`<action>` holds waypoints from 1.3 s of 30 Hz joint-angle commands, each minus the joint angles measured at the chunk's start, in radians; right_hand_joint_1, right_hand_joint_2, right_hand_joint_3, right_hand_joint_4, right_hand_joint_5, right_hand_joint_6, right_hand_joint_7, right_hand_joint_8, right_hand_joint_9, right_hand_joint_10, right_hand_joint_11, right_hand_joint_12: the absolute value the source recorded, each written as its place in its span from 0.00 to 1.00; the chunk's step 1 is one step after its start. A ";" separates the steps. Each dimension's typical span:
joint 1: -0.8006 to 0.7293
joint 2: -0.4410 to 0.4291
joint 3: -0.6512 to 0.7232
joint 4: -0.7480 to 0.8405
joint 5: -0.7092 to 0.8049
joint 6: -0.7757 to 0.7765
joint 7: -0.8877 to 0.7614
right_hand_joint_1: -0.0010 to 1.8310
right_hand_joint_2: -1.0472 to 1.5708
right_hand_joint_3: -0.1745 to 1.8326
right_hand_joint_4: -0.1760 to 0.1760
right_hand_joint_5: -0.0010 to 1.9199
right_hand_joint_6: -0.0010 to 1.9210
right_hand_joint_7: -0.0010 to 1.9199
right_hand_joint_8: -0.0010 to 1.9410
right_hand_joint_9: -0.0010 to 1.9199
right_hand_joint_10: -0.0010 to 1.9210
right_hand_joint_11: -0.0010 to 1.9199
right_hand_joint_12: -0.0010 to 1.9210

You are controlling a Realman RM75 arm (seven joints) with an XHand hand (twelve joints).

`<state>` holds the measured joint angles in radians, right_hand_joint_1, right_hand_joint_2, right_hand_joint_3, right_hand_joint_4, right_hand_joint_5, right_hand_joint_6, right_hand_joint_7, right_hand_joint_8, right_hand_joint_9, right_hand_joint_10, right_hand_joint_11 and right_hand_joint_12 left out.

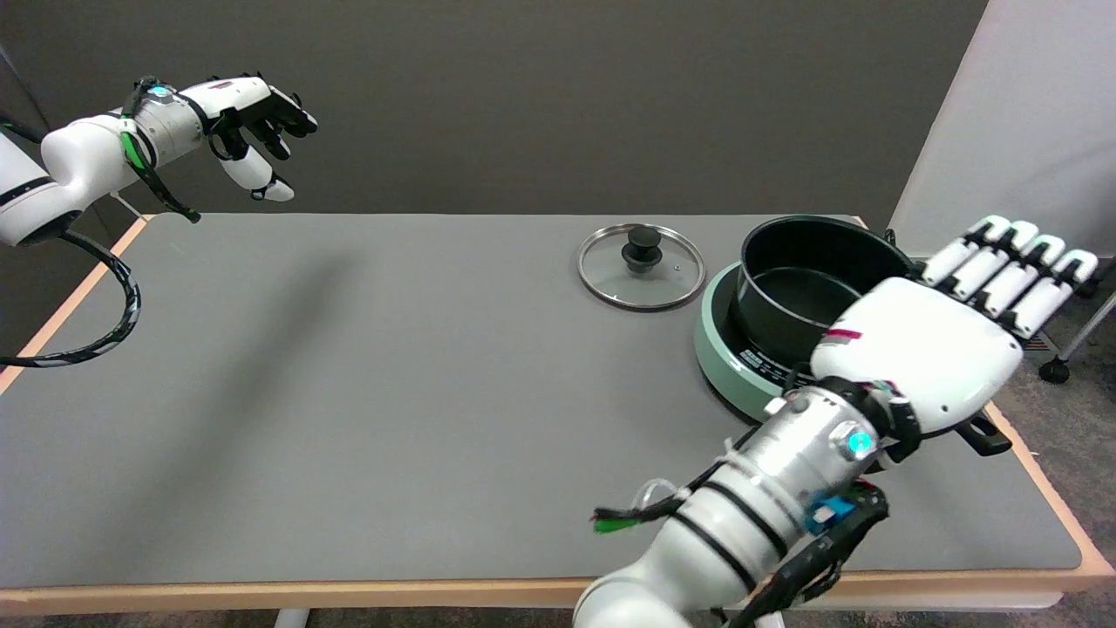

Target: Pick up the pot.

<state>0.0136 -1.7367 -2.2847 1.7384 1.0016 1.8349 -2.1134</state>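
Pot: a black pot (806,279), open and seemingly with nothing in it, sits on a pale green induction cooker (724,349) at the right end of the grey table (349,392).
Pot handle: a dark stub (985,434) shows under the right wrist at the table's right edge. I judge it to be the pot's handle, though the hand hides where it joins.
Long axis: if that stub is the handle, the pot's long line runs from the bowl toward the near right corner, under the hand.
Lid: the glass lid (641,266) lies flat on the table just left of the cooker, knob up, apart from the pot.
Right hand: the right hand (946,336) hangs above the pot's near right side, back upward, fingers (1011,266) straight and side by side, holding nothing visible. Whether it touches the rim I cannot tell.
Direction to target: the bowl lies just left of and beyond the palm; the handle lies below and nearer than it.
Nearer arm: the right one by far; the left hand (248,122) hangs well apart at the upper left.
Next move, as I judge it: lower and curl the fingers around the handle or rim before lifting.
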 commanded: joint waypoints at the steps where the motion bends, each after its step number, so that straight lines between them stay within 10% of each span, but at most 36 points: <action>1: 0.067 0.016 0.288 0.073 0.325 0.012 0.107 0.74 0.16 0.52 0.00 0.02 0.02 0.02 0.02 0.02 0.02 0.02 0.02; 39: 0.253 0.044 0.448 0.009 0.545 0.010 0.115 0.73 0.17 0.51 0.00 0.02 0.02 0.02 0.02 0.02 0.02 0.02 0.02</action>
<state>0.2370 -1.7109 -1.9199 1.7499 1.4327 1.8442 -2.0012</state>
